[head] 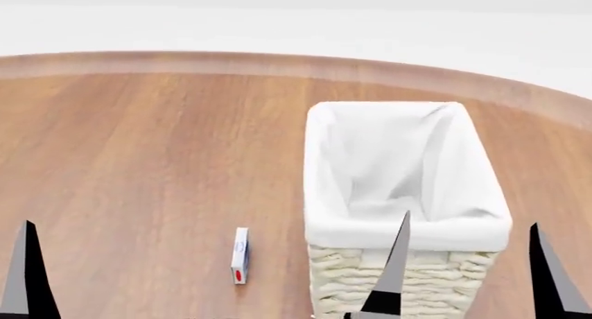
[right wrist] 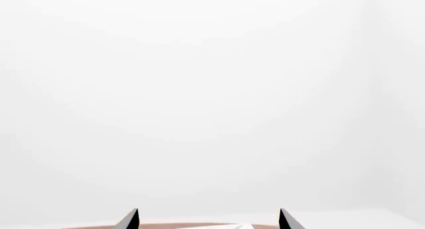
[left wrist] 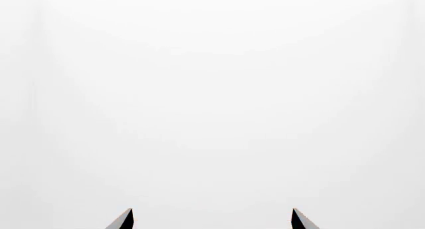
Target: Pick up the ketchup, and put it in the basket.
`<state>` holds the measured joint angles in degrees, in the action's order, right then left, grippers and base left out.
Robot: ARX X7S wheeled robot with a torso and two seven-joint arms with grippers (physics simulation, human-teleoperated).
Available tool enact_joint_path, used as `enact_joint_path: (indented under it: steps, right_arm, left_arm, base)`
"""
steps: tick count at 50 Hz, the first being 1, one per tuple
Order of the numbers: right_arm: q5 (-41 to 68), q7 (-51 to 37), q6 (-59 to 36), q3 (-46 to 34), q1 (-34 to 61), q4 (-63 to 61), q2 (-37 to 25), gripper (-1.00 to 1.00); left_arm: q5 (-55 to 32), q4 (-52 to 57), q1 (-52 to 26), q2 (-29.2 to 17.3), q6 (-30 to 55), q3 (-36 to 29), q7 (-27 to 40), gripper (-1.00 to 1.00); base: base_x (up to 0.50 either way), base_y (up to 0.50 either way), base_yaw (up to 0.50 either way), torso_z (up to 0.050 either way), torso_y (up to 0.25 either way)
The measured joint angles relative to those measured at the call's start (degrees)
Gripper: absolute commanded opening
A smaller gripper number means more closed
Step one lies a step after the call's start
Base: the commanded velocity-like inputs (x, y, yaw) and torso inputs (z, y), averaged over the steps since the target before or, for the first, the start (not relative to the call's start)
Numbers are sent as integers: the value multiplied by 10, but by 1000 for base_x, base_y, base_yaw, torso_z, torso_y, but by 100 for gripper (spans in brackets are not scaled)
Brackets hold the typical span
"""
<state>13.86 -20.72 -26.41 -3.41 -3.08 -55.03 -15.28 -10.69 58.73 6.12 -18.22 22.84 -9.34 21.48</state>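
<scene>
The ketchup is out of view in every frame. The basket (head: 407, 277), cream wicker with a white cloth liner folded over its rim, stands on the wooden table right of centre in the head view, and nothing shows inside it. My right gripper (head: 469, 222) is open at the basket's near end, one dark finger (head: 393, 277) in front of the wicker wall and the other further right. Of my left arm, one dark finger (head: 26, 277) shows at the lower left. In the wrist views the left gripper (left wrist: 212, 211) and right gripper (right wrist: 208, 211) are open and hold nothing.
A small white box (head: 240, 255) with red and blue marks lies on the round wooden table (head: 138, 159) just left of the basket. The table's curved far edge (head: 277, 61) runs across the back, with a white floor beyond it.
</scene>
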Motion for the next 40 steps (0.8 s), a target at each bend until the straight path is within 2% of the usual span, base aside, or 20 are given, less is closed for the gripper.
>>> enact_joint_path:
  steps: [20, 25, 40]
  right_arm:
    - [-4, -6, 0, -19, 1, -4, -18, 100]
    - [10, -3, 5, -17, 0, -6, -19, 100]
    - [30, -6, 9, -18, 1, -8, -28, 100]
  left_arm:
    - [-1, -5, 6, -12, -20, -9, 13, 100]
    - [2, -5, 12, -16, -36, -12, 12, 100]
    - [-1, -4, 21, -26, -67, -14, 14, 100]
  base:
    - [0, 0, 494, 0, 0]
    - [0, 0, 5, 7, 0]
    - [0, 0, 0, 47, 0]
